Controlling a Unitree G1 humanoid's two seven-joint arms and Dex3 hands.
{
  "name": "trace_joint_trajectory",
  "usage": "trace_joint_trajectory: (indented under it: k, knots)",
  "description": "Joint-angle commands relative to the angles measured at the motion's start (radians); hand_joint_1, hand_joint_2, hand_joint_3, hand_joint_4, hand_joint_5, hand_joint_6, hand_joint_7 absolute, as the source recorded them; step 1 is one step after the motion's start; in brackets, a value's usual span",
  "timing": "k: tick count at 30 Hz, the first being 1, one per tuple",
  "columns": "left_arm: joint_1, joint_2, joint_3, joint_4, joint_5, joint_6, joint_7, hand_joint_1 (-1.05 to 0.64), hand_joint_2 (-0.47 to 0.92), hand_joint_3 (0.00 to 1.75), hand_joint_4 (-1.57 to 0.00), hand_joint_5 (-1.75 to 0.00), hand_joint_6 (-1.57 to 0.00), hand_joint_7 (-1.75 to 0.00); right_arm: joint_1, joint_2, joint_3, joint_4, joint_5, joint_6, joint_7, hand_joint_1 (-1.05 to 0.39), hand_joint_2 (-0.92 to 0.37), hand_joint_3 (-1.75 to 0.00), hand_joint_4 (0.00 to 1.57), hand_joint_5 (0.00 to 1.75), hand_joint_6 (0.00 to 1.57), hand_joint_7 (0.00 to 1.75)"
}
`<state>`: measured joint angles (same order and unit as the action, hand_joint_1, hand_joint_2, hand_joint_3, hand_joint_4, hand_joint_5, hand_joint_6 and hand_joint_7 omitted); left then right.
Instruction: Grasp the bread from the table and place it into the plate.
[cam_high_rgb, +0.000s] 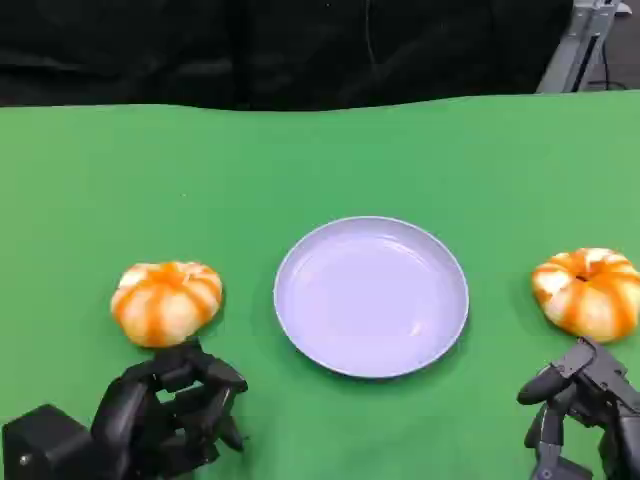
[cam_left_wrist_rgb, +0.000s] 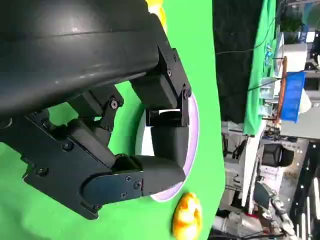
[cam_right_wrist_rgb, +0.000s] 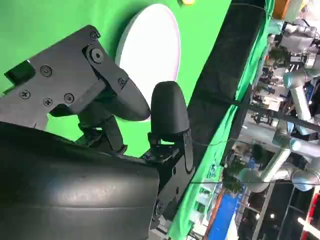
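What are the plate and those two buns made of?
Plate: probably plastic, pale lilac, smooth with a soft sheen. Left bun and right bun: glossy, with even orange and cream stripes, so likely plastic or foam toys, though that is uncertain.

We see a green tablecloth (cam_high_rgb: 90, 180), black backdrop (cam_high_rgb: 250, 50) behind it, grey metal stand (cam_high_rgb: 585, 45) far right.

plate (cam_high_rgb: 371, 296): smooth, glossy, plastic-looking
table cover (cam_high_rgb: 300, 160): matt green cloth
bread (cam_high_rgb: 166, 302): glazed, slightly shiny crust
left hand (cam_high_rgb: 165, 410): smooth black plastic, screwed
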<state>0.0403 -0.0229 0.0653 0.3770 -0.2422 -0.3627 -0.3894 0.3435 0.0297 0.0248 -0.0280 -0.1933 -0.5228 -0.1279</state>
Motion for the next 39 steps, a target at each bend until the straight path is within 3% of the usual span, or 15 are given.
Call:
trace_joint_trajectory:
  k: [1, 16, 22, 27, 28, 29, 30, 34, 35, 39]
  knots:
    - [-0.005, 0.008, 0.005, 0.008, 0.0, -0.015, -0.003, -0.7, 0.58, 0.82, -1.09, -1.38, -1.13, -1.04, -0.001, -0.011, -0.009, 0.004, 0.014, -0.018, -0.002, -0.31, -0.51, -1.52, 0.82, 1.75, 0.58, 1.75]
    - [-0.011, 0.011, 0.009, 0.024, 0.002, -0.036, -0.011, -0.71, 0.57, 0.83, -1.09, -1.37, -1.13, -1.04, -0.008, -0.009, -0.011, 0.017, 0.015, -0.022, -0.001, -0.3, -0.5, -1.55, 0.83, 1.75, 0.59, 1.75]
    - [-0.007, 0.018, 0.006, 0.027, 0.038, -0.104, -0.001, -0.73, 0.72, 0.6, -0.99, -1.25, -1.04, -0.95, -0.009, -0.007, -0.01, 0.02, 0.021, -0.023, 0.002, -0.33, -0.49, -1.55, 0.84, 1.75, 0.59, 1.75]
    - [-0.008, 0.017, 0.007, 0.031, 0.04, -0.109, -0.001, -0.73, 0.74, 0.56, -0.98, -1.25, -1.04, -0.95, -0.009, -0.007, -0.01, 0.02, 0.021, -0.023, 0.002, -0.33, -0.49, -1.54, 0.84, 1.75, 0.59, 1.75]
    - [-0.01, 0.035, 0.006, 0.029, 0.085, -0.173, 0.016, -0.73, 0.74, 0.56, -0.98, -1.25, -1.04, -0.94, -0.009, -0.005, -0.008, 0.019, 0.018, -0.021, 0.0, -0.33, -0.49, -1.54, 0.84, 1.75, 0.59, 1.75]
    - [-0.012, 0.048, 0.006, 0.03, 0.12, -0.223, 0.029, -0.72, 0.85, 0.41, -0.78, -1.15, -0.81, -0.81, -0.009, -0.004, -0.007, 0.018, 0.015, -0.019, -0.001, -0.34, -0.49, -1.54, 0.84, 1.75, 0.59, 1.75]
    - [-0.014, 0.056, 0.006, 0.033, 0.146, -0.26, 0.039, -0.72, 0.88, 0.35, -0.71, -1.12, -0.73, -0.76, -0.009, -0.003, -0.006, 0.018, 0.013, -0.018, -0.002, -0.34, -0.49, -1.54, 0.84, 1.75, 0.59, 1.75]
    - [-0.025, 0.083, 0.001, 0.053, 0.237, -0.339, 0.095, -0.71, 0.92, 0.3, -0.64, -1.09, -0.65, -0.71, -0.009, -0.002, -0.005, 0.017, 0.013, -0.015, -0.002, -0.35, -0.49, -1.54, 0.85, 1.75, 0.59, 1.75]
    - [-0.03, 0.1, 0.0, 0.053, 0.299, -0.368, 0.133, -0.75, 0.92, 0.32, -0.46, -1.03, -0.49, -0.63, -0.01, -0.001, -0.004, 0.017, 0.014, -0.013, -0.001, -0.35, -0.5, -1.54, 0.85, 1.75, 0.59, 1.75]
    - [-0.044, 0.134, -0.012, 0.063, 0.42, -0.414, 0.225, -0.79, 0.92, 0.37, -0.26, -1.03, -0.34, -0.57, -0.013, 0.0, -0.003, 0.019, 0.016, -0.014, 0.0, -0.36, -0.5, -1.54, 0.85, 1.75, 0.6, 1.75]
